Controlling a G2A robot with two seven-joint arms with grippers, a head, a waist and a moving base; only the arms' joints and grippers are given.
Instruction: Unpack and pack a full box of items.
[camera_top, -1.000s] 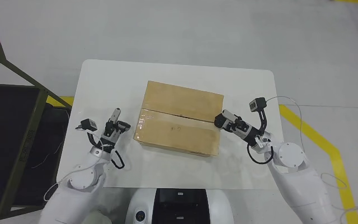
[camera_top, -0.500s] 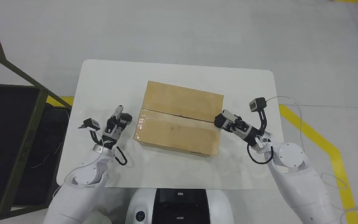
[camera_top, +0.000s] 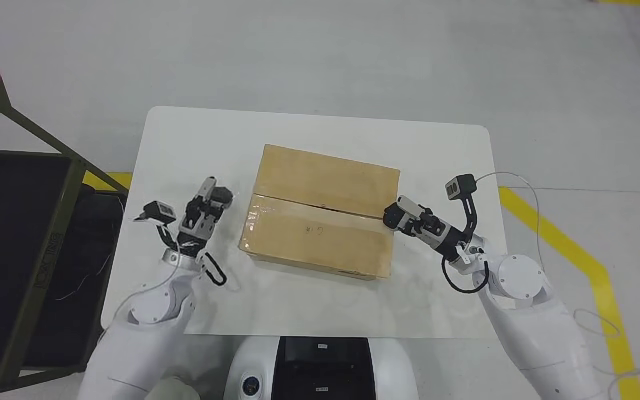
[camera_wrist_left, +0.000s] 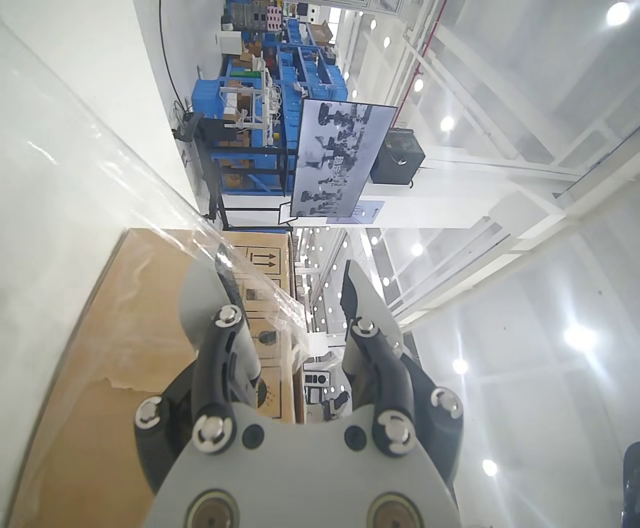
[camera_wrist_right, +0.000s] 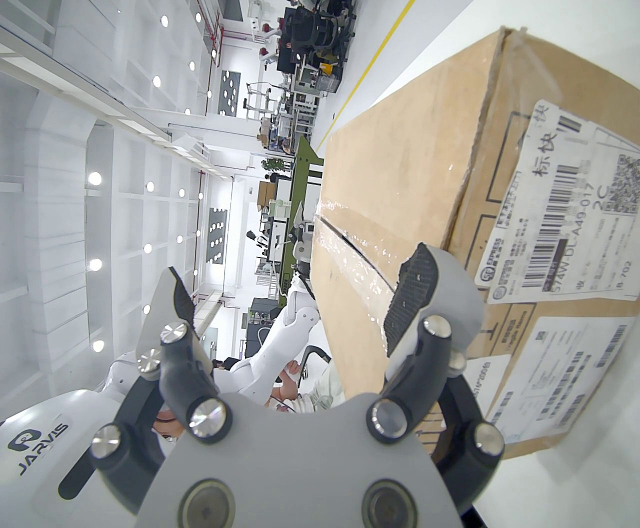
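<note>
box (camera_top: 320, 210) sits mid table (camera_top: 440, 290), flaps shut, clear tape (camera_wrist_right: 350, 250) along the centre seam

left gripper (camera_wrist_left: 285, 265) is just beside the box's left end, fingers roughly half spread, nothing clamped. A loose tape strip (camera_wrist_left: 270, 295) comes off that end and runs past one finger; can't tell if it's stuck to the pad

right gripper (camera_wrist_right: 297, 270) is at the right end, level with the top edge, wide open and empty. One pad is near the corner above the shipping label (camera_wrist_right: 565, 210); can't tell if it's touching

risks as I see them:
- closing left off-line pinches air or only the strip's edge, so the film slips out on the pull
- a sideways pull probably tears the strip short and leaves the seam sealed
- the box isn't braced, so any pull likely drags or yaws it across the smooth table, and right just rides over the corner
- sticky film can wrap a finger and foul later grasps
- a steep pull could rip the cardboard flap instead of the tape
</note>
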